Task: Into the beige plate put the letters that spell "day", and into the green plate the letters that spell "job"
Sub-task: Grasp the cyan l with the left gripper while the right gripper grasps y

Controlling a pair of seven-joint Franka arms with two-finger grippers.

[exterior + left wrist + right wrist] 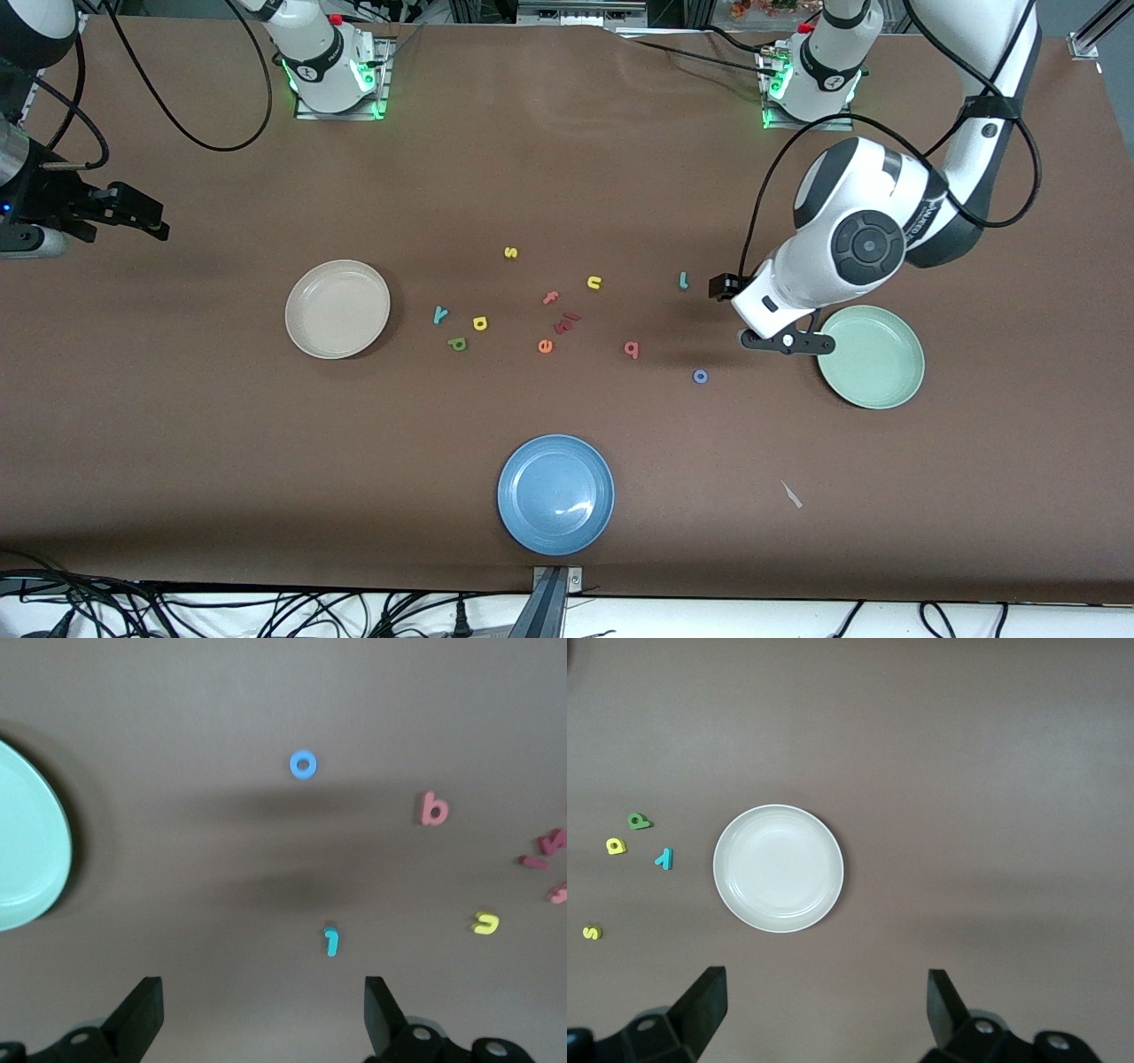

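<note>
Nothing is sorted yet: both the beige plate (337, 308) and the green plate (872, 356) sit empty, teal y (439, 315), green d (457, 343) and yellow a (479, 323) lie beside the beige plate, while teal j (683, 281), blue o (700, 377) and pink b (632, 350) lie near the green plate, where the left gripper (264, 1010) hovers with jaws spread and empty over the j, and the right gripper (827, 1010) waits spread wide and empty, up over the table at the beige plate's end.

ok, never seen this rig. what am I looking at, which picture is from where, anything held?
Two robot arms work at a brown table. One picture looks down from a high camera facing them; the other two come from cameras on each arm's wrist.

The left pincer hangs open over the thin teal hooked foam letter, beside the pale mint-green round plate. The right pincer, also open, is high over the table beside the cream-beige round plate and waits.

Small foam letters lie scattered between those plates, and a blue round plate sits nearer the front camera. Nothing is held; all three plates are empty.
</note>
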